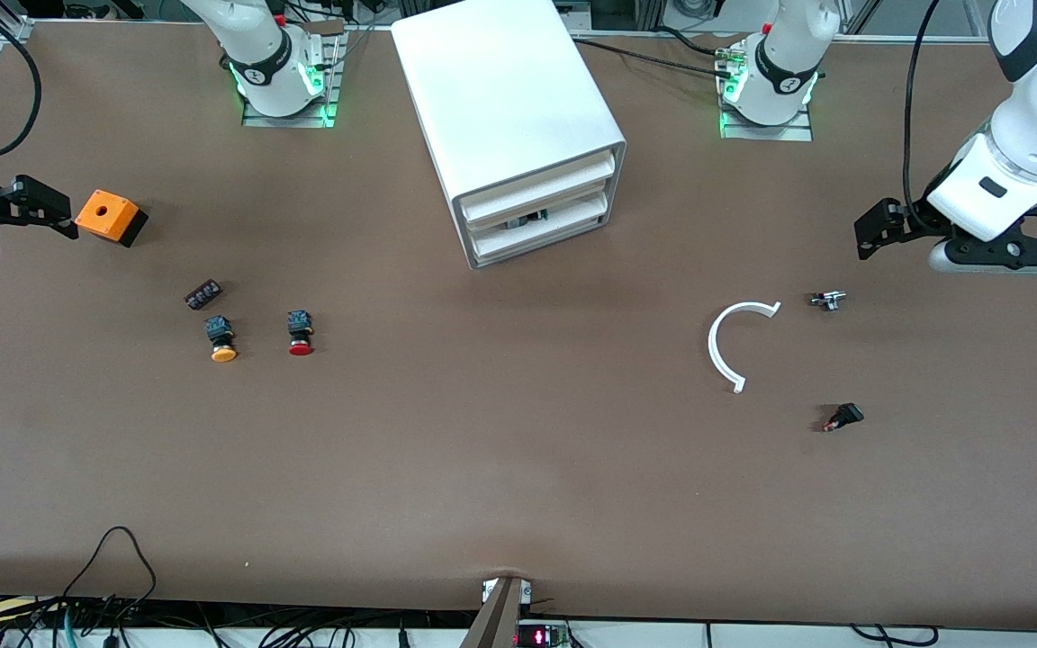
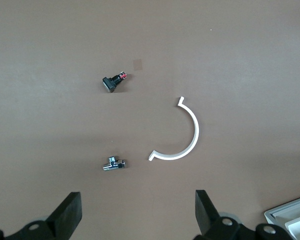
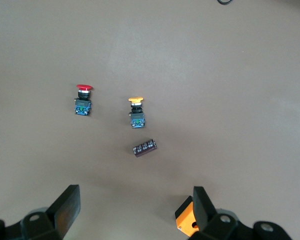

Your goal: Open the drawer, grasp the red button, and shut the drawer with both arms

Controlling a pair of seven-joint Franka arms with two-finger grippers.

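Left pincer point(image 1: 870, 236) hung released and empty over the bench point(image 1: 518, 468) at the left arm's end, above a small chrome fitting point(image 1: 828, 300). Right pincer point(image 1: 50, 211) likewise stood released and empty at the right arm's end, just beside the orange box point(image 1: 107, 217).

Both arms appeared to be waiting; no step was yet begun. The drawer point(image 1: 540, 221), one of two in the white cabinet point(image 1: 505, 117), sat pushed in, some small parts dimly visible in the gap above its front. The button point(image 1: 301, 334), red-capped, lay on the bench nearer the front camera than the cabinet, beside an orange-capped twin point(image 1: 222, 339).

Judgement: the drawer front is a shallow, smooth plastic lip, so the opening arm should hook its edge squarely and pull straight along the cabinet's skewed axis. The button's domed cap would slip; the blocky dark body offers flatter faces to grip.

Also present: a white plastic arc point(image 1: 727, 346), a dark connector strip point(image 1: 202, 293), and a small black part point(image 1: 843, 417).
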